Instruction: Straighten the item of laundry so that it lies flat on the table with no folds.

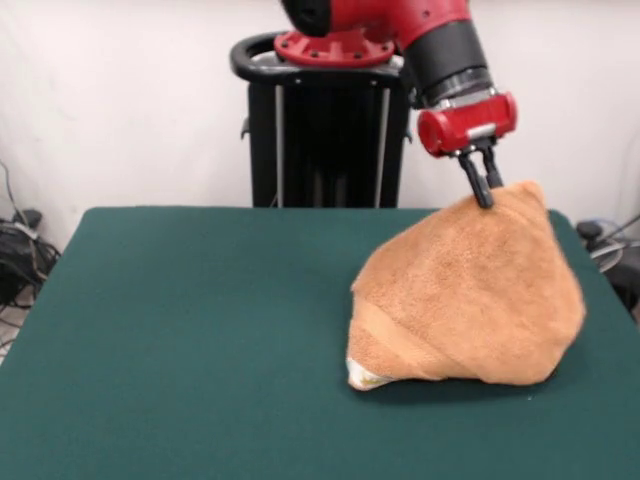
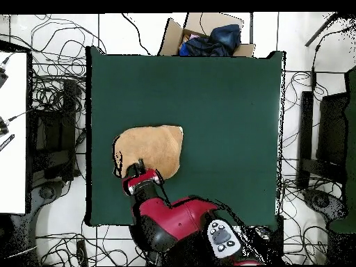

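1. Front view: the gripper [image 1: 486,190] hangs from the red wrist at the end of the red and black arm [image 1: 440,45], its two thin black fingers [image 1: 480,185] pressed close together and pinching the top peak of the orange-tan towel [image 1: 470,295].
2. From that pinch the towel falls away below the fingers and spreads out to both sides as a tent-like cone, wider at its base than at the fingers.
3. The lower edge of the towel rests on the green table [image 1: 180,340]; the peak between the fingers is lifted off the cloth.
4. Low down and off to the picture's left of the fingers, a paler woven band [image 1: 385,335] crosses the towel, and a small white tag [image 1: 362,377] shows at the bottom corner, touching the table.
5. The black pedestal [image 1: 325,130] stands behind the table, to the picture's left of the fingers.
6. Overhead view: the gripper [image 2: 137,169] sits at the towel's [image 2: 154,148] edge nearest the robot's base, closed on the cloth.
7. The towel spreads away from the fingers toward the table's [image 2: 222,118] middle, in a rounded, bunched shape.
8. An open cardboard box [image 2: 208,36] with dark blue cloth lies past the table's far edge, well apart from the fingers.
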`<state>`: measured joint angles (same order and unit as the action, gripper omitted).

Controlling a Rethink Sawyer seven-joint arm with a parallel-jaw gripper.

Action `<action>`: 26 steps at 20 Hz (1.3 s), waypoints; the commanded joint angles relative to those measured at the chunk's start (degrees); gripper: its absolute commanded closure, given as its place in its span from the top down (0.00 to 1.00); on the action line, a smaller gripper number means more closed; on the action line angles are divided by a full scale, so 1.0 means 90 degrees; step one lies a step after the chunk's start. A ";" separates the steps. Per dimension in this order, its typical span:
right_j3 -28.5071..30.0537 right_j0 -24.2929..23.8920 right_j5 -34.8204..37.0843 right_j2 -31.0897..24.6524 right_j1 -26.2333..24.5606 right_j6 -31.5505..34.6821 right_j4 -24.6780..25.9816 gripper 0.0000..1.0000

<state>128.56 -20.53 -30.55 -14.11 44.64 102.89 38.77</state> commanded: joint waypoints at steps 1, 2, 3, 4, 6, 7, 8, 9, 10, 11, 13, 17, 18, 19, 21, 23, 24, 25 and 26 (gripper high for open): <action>-0.0222 -0.0286 0.1307 -0.0858 0.0016 0.0558 0.0710 0.00; -0.0187 -0.0236 0.1329 -0.0925 0.0047 0.0629 0.0682 0.00; -0.0188 -0.0222 0.1320 -0.0944 0.0010 0.0662 0.0696 0.00; -0.0189 -0.0208 0.1310 -0.0963 -0.0027 0.0696 0.0711 0.00; -0.0130 -0.0365 0.1371 -0.1306 -0.0192 0.0837 0.0802 0.00; -0.0097 -0.0424 0.1412 -0.1434 -0.0249 0.0879 0.0826 0.00; 0.0003 -0.0561 0.1537 -0.1732 -0.0279 0.0930 0.0863 0.00; 0.0068 -0.0683 0.1662 -0.1956 -0.0335 0.0943 0.0880 0.00; 0.0128 -0.0852 0.1867 -0.2253 -0.0457 0.0931 0.0904 0.00; 0.0123 -0.0881 0.1894 -0.2292 -0.0549 0.0895 0.0929 0.00; -0.0009 -0.0751 0.1631 -0.2051 -0.0804 0.0812 0.1063 0.00; -0.0132 -0.0833 0.1594 -0.2084 -0.1375 0.0812 0.1225 0.00; -0.0154 -0.0823 0.1593 -0.2058 -0.1485 0.0809 0.1243 0.00; -0.0188 -0.0814 0.1791 -0.2006 -0.1587 0.0729 0.1234 0.00; -0.0244 -0.0843 0.2233 -0.1982 -0.1758 0.0557 0.1208 0.00; -0.0331 -0.0990 0.3031 -0.2121 -0.2070 0.0183 0.1220 0.00; -0.0372 -0.1013 0.3294 -0.2123 -0.2181 0.0047 0.1202 0.00; -0.0410 -0.1043 0.3529 -0.2158 -0.2251 -0.0101 0.1208 0.00; -0.0447 -0.1074 0.3765 -0.2193 -0.2321 -0.0250 0.1213 0.00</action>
<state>128.87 -29.09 -13.65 -28.62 31.46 102.89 47.11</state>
